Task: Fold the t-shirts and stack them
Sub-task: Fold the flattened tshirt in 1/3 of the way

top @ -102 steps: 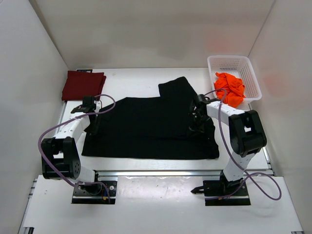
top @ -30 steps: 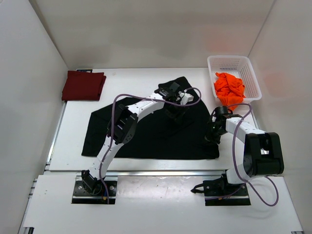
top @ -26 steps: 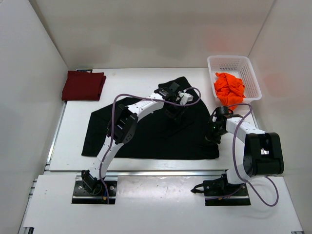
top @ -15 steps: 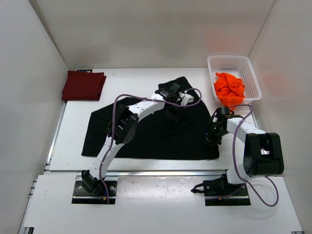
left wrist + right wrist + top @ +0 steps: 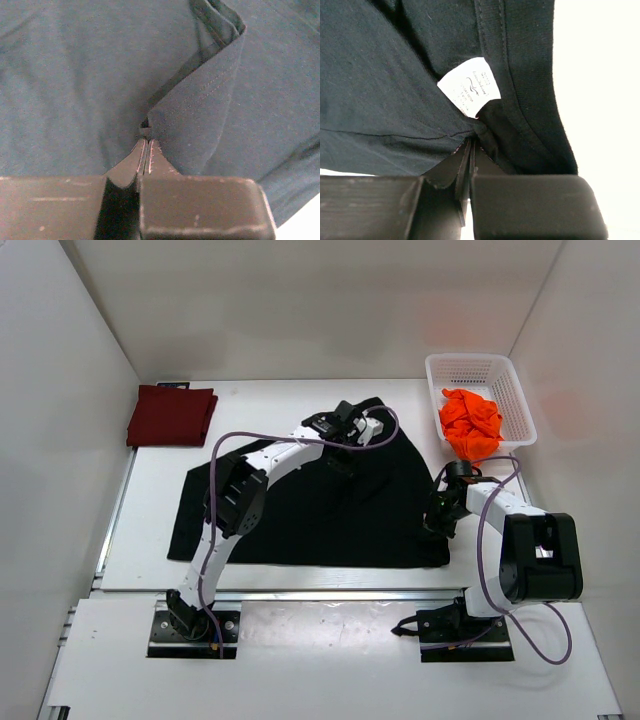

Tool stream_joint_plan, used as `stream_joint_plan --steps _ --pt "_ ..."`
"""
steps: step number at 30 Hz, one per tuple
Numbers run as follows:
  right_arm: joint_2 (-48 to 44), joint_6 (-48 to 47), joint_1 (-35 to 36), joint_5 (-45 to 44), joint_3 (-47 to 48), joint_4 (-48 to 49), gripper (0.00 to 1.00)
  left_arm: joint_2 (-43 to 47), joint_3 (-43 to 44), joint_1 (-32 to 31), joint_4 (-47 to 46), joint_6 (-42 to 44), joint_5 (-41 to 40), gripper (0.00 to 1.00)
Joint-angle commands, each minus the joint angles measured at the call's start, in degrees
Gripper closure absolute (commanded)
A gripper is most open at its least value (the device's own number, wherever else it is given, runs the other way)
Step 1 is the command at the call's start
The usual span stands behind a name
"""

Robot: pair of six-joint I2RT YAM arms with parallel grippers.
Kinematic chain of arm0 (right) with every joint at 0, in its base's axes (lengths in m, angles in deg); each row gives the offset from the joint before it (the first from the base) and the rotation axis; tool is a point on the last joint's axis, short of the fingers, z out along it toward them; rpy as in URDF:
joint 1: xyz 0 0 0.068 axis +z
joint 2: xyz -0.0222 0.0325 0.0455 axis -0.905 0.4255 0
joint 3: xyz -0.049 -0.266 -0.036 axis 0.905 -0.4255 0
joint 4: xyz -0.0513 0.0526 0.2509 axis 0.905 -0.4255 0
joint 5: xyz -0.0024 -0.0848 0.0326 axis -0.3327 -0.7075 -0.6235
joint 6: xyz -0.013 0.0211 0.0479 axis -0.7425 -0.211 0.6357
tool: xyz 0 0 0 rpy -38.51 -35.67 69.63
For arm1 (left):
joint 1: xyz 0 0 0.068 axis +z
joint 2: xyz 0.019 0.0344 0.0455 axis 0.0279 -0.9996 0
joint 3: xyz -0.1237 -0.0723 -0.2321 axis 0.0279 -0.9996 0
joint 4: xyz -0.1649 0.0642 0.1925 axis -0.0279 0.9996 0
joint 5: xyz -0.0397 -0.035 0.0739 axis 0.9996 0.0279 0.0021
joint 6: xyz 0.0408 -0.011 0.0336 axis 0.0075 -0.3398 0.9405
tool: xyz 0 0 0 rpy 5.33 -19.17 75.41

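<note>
We find one label: a small white tag (image 5: 470, 92) sewn inside the neckband of the black t-shirt (image 5: 300, 520). It carries a few printed lines too fine for us to read. No other writing shows.

The black t-shirt lies spread on the bench (image 5: 280, 395) with its long axis running left to right. Its neck is at the right edge and its bottom hem at the left, and one sleeve points toward the far wall.

The right end effector (image 5: 470, 145) has its fingers pressed together, pinching the cloth at the neckband just below the tag. The left end effector (image 5: 146, 140) reaches across to the far middle of the shirt, also clamped tight (no gap shows between the tips). It grips a lifted, stitched edge that stands up in a fold above the flat cloth.

The maroon t-shirt (image 5: 172, 415) sits folded in a neat rectangle at the far left corner, long side left to right. The orange t-shirt (image 5: 472, 422) lies crumpled in the white mesh basket (image 5: 480, 368) at the far right, spilling over its near rim.
</note>
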Motion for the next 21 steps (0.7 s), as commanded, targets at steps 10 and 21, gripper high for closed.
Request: stream_joint_plan --steps 10,21 --pt "-2.0 -1.7 -0.1 -0.8 -0.8 -1.0 0.90 6.2 -4.3 1.4 -1.6 -3.7 -12.1 0.90" --pt "-16.3 1.4 -1.3 -8.2 2.1 -10.7 0.68 23.2 -15.3 3.9 -3.1 2.5 -21.4 0.22"
